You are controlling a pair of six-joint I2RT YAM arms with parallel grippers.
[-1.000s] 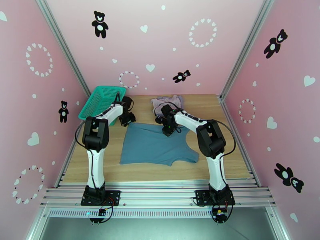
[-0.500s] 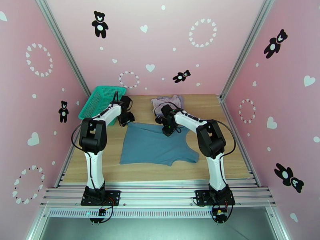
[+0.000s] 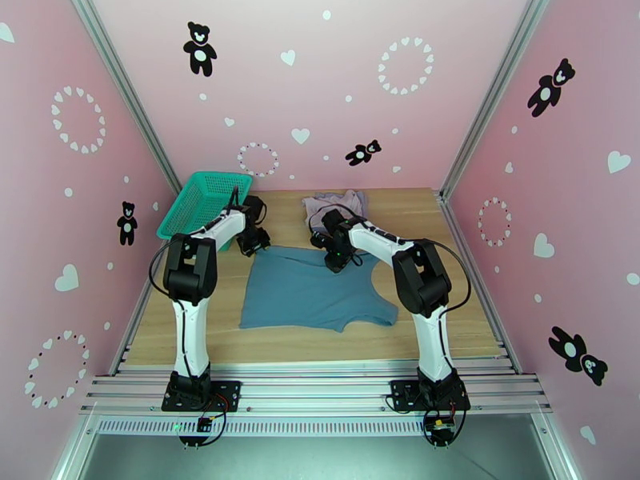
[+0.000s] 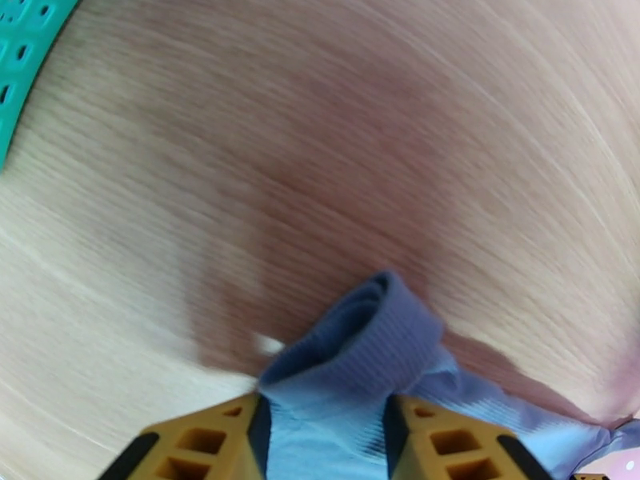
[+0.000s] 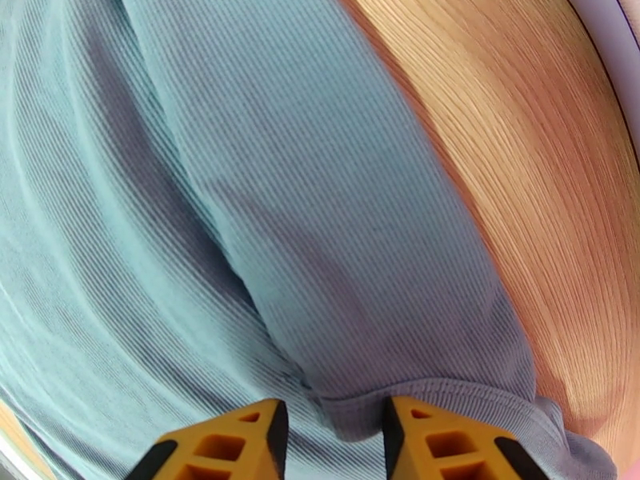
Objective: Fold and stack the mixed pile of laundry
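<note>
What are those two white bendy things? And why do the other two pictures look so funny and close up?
Those are two robot arms, bolted to a metal frame at the front of a wooden table. The big picture comes from a camera above and behind them. The close-up pictures come from small cameras on the arms' wrists, so you see their yellow fingers at the bottom. A blue sleeveless top lies spread flat on the table. A crumpled pale purple cloth is further back, and a green basket is at the back left. Each arm ends in a pincer called a gripper. The left gripper seems to pinch the top's far left corner. The right gripper pinches its far edge further right.
</note>
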